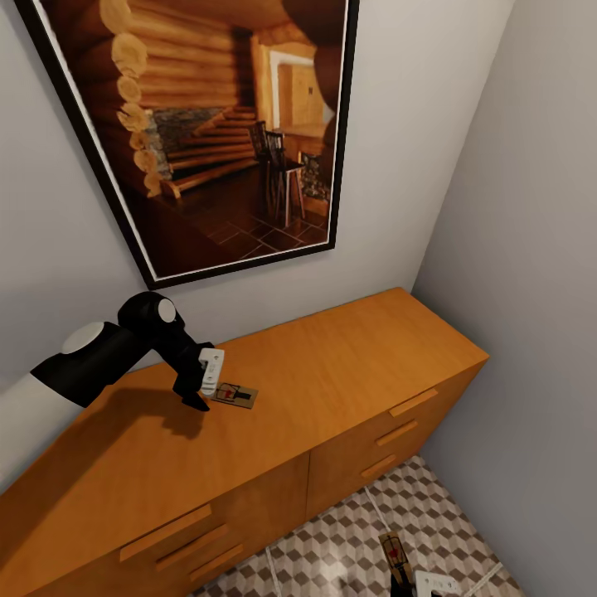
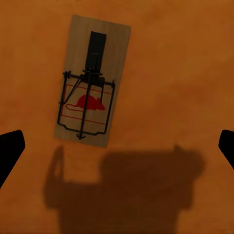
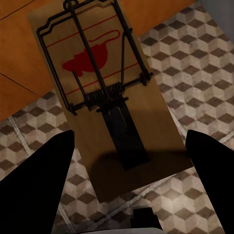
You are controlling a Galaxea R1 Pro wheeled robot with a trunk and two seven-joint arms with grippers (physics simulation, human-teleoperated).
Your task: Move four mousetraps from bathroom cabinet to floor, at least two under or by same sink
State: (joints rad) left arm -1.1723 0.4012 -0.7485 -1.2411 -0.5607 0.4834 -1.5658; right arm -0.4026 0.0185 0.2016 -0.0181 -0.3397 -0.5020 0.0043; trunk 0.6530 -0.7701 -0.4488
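One mousetrap [image 1: 235, 395] lies flat on the top of the orange-brown cabinet [image 1: 348, 365]. My left gripper [image 1: 199, 400] hangs just above and beside it, pointing down. In the left wrist view this mousetrap [image 2: 92, 80] lies ahead of the open left gripper [image 2: 117, 151], whose fingertips [image 2: 9, 151] stand far apart with bare wood between them. A second mousetrap [image 1: 394, 551] is held up over the cube-patterned bathroom floor [image 1: 348, 539] by my right gripper [image 1: 408, 580]. The right wrist view shows that mousetrap [image 3: 107, 97] clamped between the fingers [image 3: 39, 185]. The other mousetraps are out of view.
A large framed picture of a log cabin [image 1: 215, 124] hangs on the wall behind the cabinet. A grey side wall [image 1: 531, 249] closes the corner at the cabinet's right end. Drawers with wooden bar handles [image 1: 413, 402] face the tiled floor.
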